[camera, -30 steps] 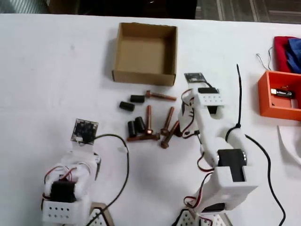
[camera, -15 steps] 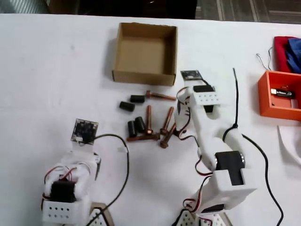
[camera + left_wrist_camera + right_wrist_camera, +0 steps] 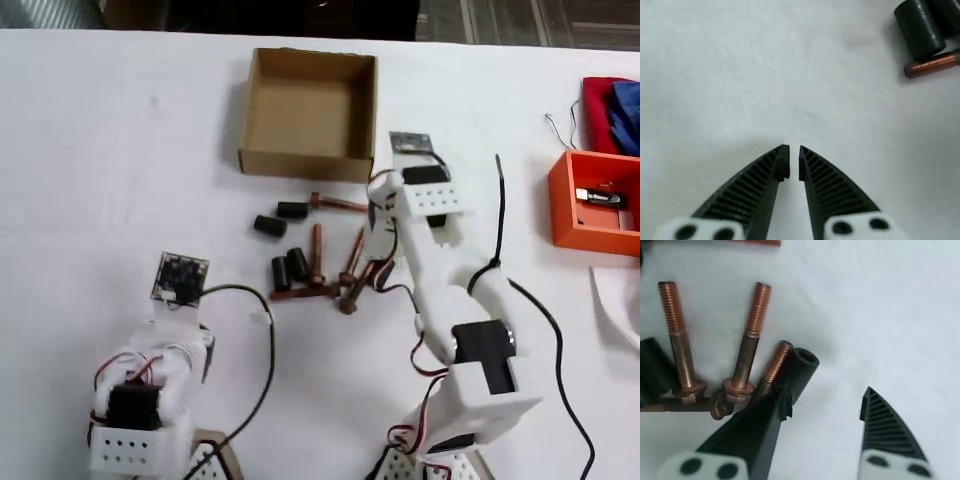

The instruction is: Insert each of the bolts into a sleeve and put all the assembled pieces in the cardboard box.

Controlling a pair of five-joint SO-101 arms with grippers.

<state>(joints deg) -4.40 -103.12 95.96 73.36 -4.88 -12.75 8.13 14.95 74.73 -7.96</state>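
Creeping forward in the high view, my right arm (image 3: 430, 215) has slid toward the empty cardboard box (image 3: 300, 160). Left wrist: left gripper (image 3: 794, 161) closed, just idling. Right wrist: right gripper (image 3: 826, 397) spread wide, sleeve (image 3: 801, 369) beside one jaw, bolts (image 3: 747, 340) loose, so nothing's assembled yet.

Bright, even light on my white surface, and soft shadows.

In the high view the surface (image 3: 120, 150) washes out to near white, while the room beyond its far edge is dark. Just ahead of my left tool (image 3: 790, 162) the surface dulls to a soft grey. Beside my right tool (image 3: 825, 405), the bolts (image 3: 752, 335) and the black sleeve (image 3: 801, 367) throw only faint, diffuse shadows.
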